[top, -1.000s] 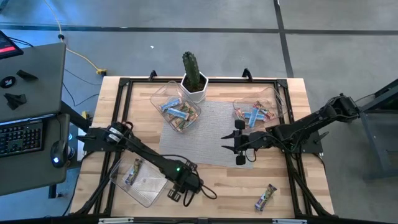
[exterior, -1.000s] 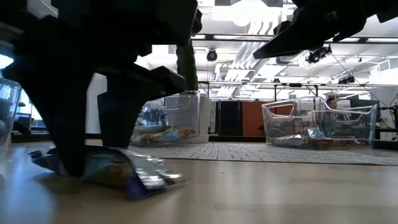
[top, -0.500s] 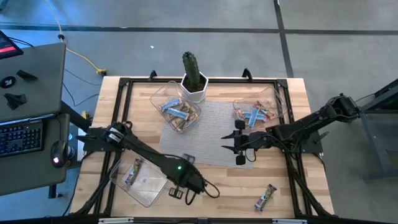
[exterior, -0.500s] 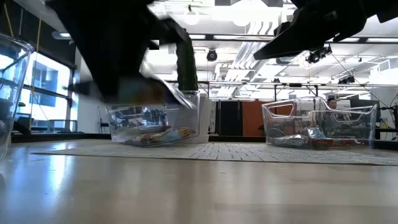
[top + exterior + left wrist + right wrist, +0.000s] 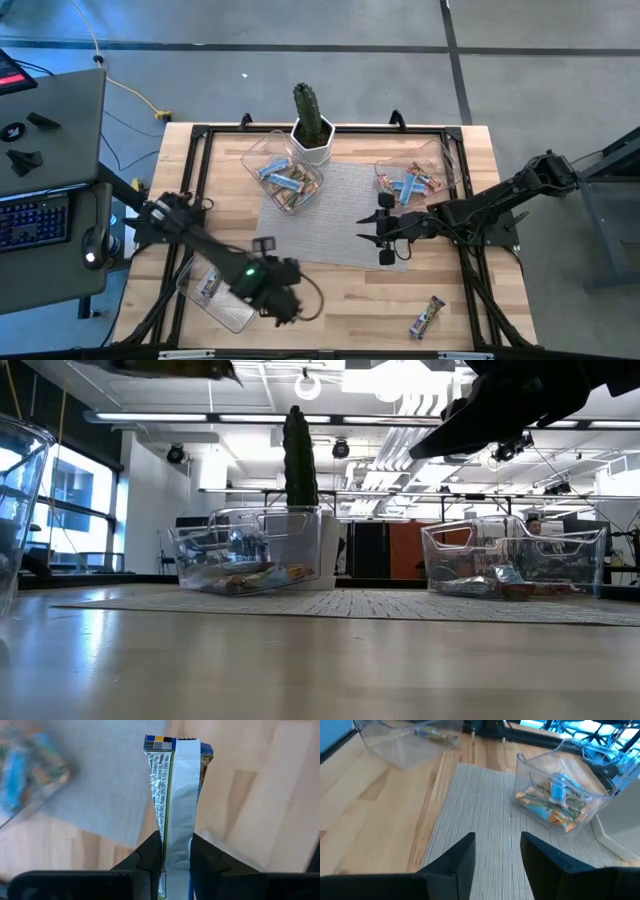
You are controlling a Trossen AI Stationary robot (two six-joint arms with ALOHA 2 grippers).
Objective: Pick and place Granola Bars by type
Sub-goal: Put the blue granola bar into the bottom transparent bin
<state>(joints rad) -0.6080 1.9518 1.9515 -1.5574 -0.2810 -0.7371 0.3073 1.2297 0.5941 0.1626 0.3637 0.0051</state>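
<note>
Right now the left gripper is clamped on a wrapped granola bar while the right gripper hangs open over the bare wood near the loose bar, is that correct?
Nearly. The left gripper is clamped on a granola bar, and the right gripper hangs open, but over the grey mat, not bare wood. The high view shows it; the loose bar lies apart, near the table's front edge.

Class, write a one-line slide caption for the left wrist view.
Left tool shut on a granola bar, holding it above the wooden table.

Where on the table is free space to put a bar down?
Free: grey mat middle, between the two rear tubs; wood between left gripper and the loose granola bar. Crowded: rear edge around the cactus pot.
</note>
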